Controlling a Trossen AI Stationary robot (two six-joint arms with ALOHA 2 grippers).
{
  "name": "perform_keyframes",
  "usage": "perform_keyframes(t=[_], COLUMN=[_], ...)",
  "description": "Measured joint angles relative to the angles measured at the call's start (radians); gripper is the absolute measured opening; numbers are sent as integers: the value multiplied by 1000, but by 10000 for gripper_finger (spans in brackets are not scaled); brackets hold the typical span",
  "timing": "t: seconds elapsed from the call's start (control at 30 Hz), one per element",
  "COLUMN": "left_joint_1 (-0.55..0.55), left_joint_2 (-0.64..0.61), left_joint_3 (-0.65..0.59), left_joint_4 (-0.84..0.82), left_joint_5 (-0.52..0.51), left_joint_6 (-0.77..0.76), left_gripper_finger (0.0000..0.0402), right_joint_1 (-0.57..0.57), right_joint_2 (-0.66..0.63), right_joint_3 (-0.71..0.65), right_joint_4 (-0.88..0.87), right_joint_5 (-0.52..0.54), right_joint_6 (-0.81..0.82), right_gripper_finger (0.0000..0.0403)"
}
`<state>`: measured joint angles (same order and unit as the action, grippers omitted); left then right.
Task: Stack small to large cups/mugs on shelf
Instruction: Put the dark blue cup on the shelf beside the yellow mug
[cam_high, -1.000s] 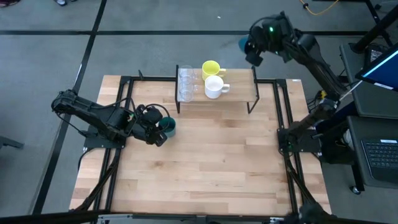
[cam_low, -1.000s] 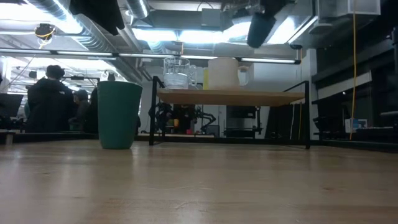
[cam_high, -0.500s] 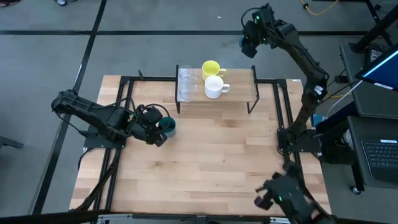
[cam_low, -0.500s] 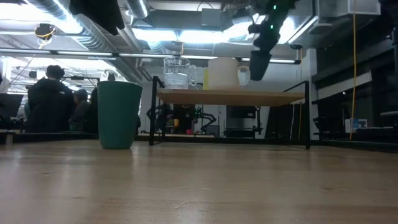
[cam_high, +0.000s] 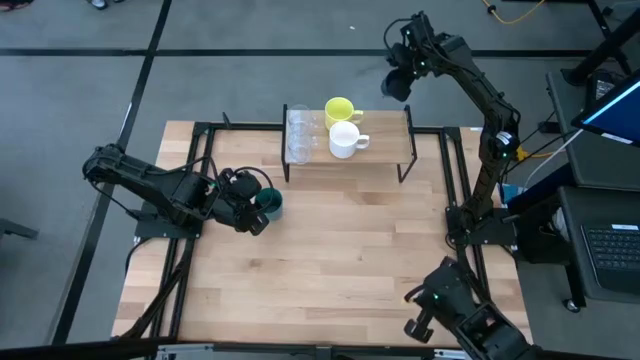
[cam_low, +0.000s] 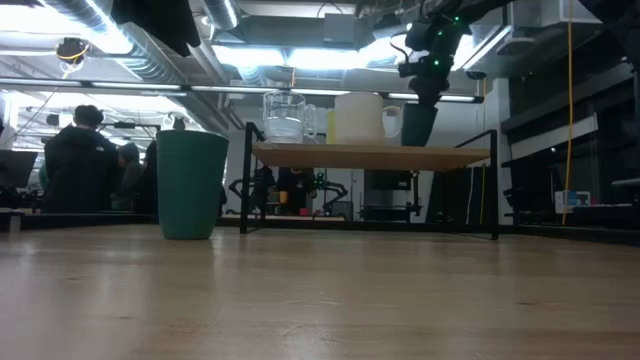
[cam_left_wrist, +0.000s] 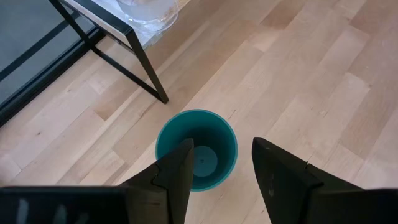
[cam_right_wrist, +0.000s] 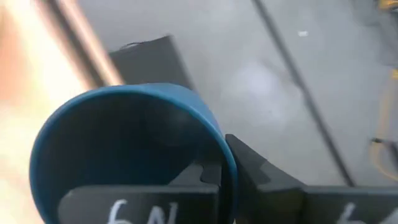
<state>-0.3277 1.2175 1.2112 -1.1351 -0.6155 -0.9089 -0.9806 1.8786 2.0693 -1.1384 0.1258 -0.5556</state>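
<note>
The shelf (cam_high: 385, 150) stands at the table's far middle. On its top stand clear cups (cam_high: 299, 135) at the left end, a yellow mug (cam_high: 339, 108) and a white mug (cam_high: 345, 140). My right gripper (cam_high: 405, 65) is shut on the dark navy cup (cam_high: 395, 84), in the air just beyond the shelf's far right corner. In the low view the cup (cam_low: 420, 122) hangs right of the white mug (cam_low: 360, 118). The teal-green cup (cam_high: 268, 204) stands upright on the table, left of the shelf. My left gripper (cam_left_wrist: 217, 168) is open above it, touching nothing. My right gripper holds the navy cup by its wall at the rim (cam_right_wrist: 225, 163), with one finger inside the cup and one finger (cam_right_wrist: 267, 183) outside. The fingers come from above, pointing down. The cup hangs upright below them, mouth up, clear of shelf and table.
Black frame rails (cam_high: 200, 170) run along the table's left and right sides. The near half of the wooden tabletop (cam_high: 340, 270) is bare. A laptop (cam_high: 610, 250) sits off the table at the right. People (cam_low: 75, 160) stand in the room beyond.
My right gripper has gone down with the navy cup, from well above the shelf to about the height of the mugs on it. The cup stays upright in the hold.
</note>
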Motion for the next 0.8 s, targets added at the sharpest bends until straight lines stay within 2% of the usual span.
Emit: perform_keyframes(t=[0.23, 0.8], left_joint_1=[0, 0], left_joint_2=[0, 0], left_joint_3=[0, 0], left_joint_4=[0, 1], left_joint_5=[0, 0], left_joint_6=[0, 0], left_gripper_finger=[158, 158], right_joint_1=[15, 109], right_joint_2=[0, 37], right_joint_3=[0, 0], right_joint_4=[-129, -247], right_joint_5=[-144, -164], right_joint_6=[55, 109], right_gripper_finger=[7, 7])
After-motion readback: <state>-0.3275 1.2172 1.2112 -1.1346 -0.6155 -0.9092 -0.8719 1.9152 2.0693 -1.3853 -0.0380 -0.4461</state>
